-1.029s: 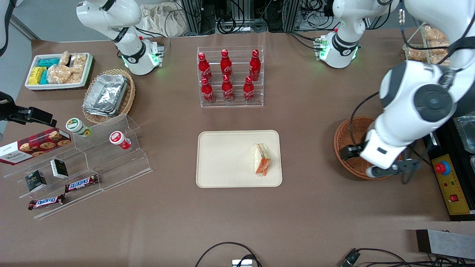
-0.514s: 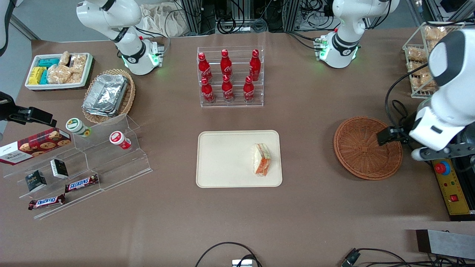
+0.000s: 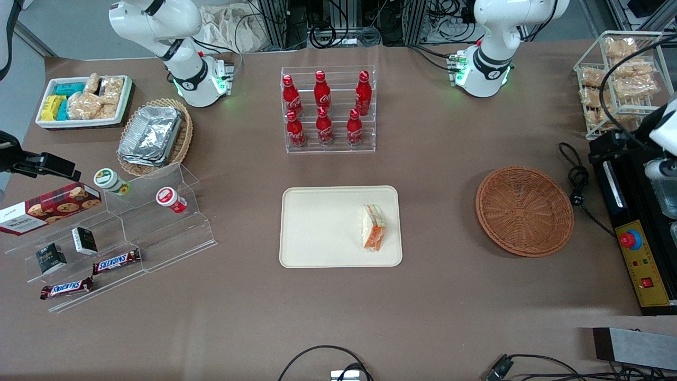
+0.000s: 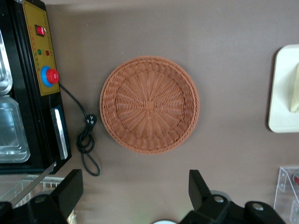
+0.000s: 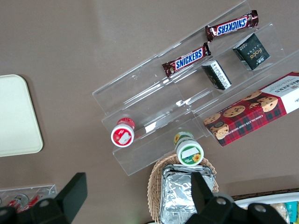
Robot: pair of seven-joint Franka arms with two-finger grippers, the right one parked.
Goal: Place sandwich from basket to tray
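The sandwich (image 3: 373,227) lies on the cream tray (image 3: 322,227), near the tray's end that faces the basket; its orange filling shows at the cut edge. A sliver of the sandwich (image 4: 295,88) and the tray (image 4: 281,93) also shows in the left wrist view. The reddish-brown wicker basket (image 3: 523,210) stands empty beside the tray, toward the working arm's end, and the basket (image 4: 149,105) fills the middle of the wrist view. My left gripper (image 4: 134,189) hangs open high above the table, apart from the basket, with nothing between its black fingers (image 4: 70,186).
A black control box with a red button (image 3: 629,241) and a looped cable (image 3: 576,174) lie beside the basket. A wire rack of bagged pastries (image 3: 619,90) stands farther from the camera. A rack of red bottles (image 3: 328,111) is farther than the tray.
The left arm has swung away from over the basket toward the table's edge and risen, uncovering the whole basket. The sandwich and tray have not moved.
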